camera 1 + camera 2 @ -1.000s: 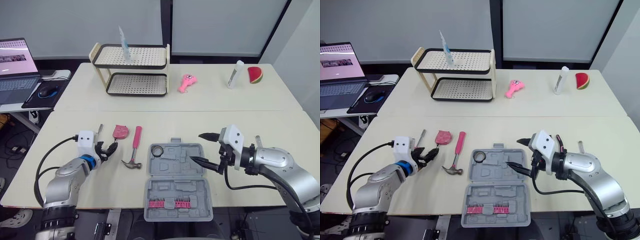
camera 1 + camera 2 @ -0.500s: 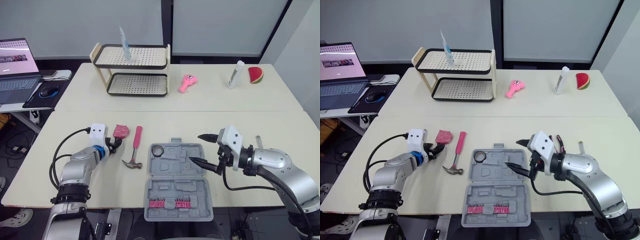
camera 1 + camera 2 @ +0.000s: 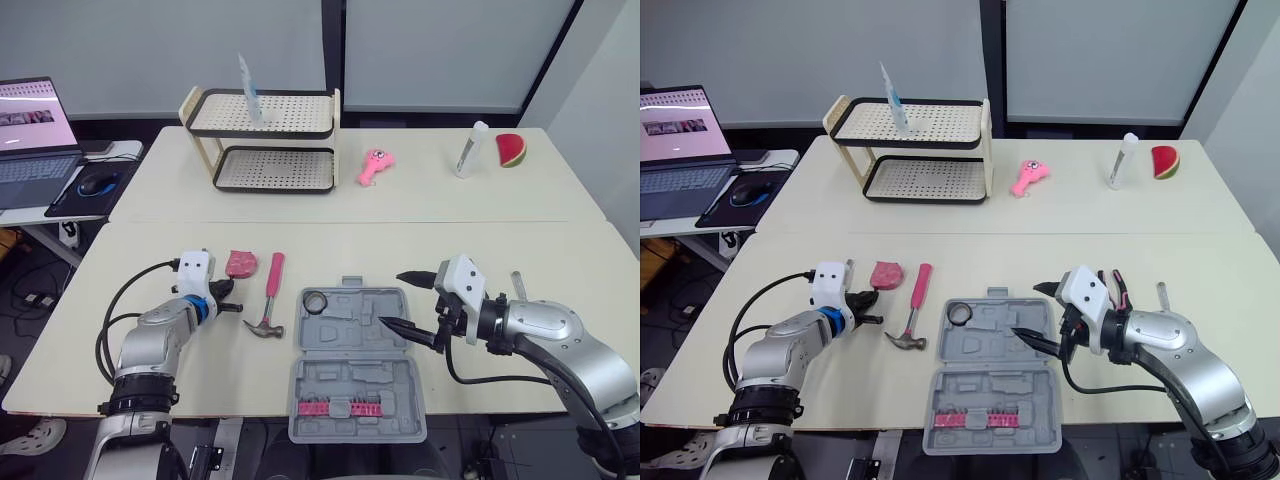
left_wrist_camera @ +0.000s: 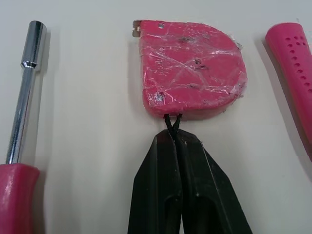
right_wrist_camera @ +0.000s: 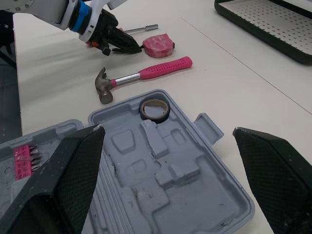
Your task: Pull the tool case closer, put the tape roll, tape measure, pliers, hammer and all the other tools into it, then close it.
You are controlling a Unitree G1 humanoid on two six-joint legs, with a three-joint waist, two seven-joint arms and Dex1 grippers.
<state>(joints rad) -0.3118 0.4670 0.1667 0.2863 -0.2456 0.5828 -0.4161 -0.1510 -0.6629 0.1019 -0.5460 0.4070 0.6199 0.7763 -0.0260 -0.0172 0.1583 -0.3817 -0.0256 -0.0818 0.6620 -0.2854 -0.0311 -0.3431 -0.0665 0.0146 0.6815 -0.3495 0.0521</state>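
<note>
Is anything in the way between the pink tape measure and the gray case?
Yes, the hammer lies on the table between the tape measure and the open tool case. The tape measure would likely have to go over it.

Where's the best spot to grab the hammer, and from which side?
Take the hammer by its pink handle, bringing the left gripper straight down from above and closing across it. It lies flat with the head toward the robot, and the handle is straight and narrow enough to span. Stay toward the neck end, since the tape measure lies beside the far end.
</note>
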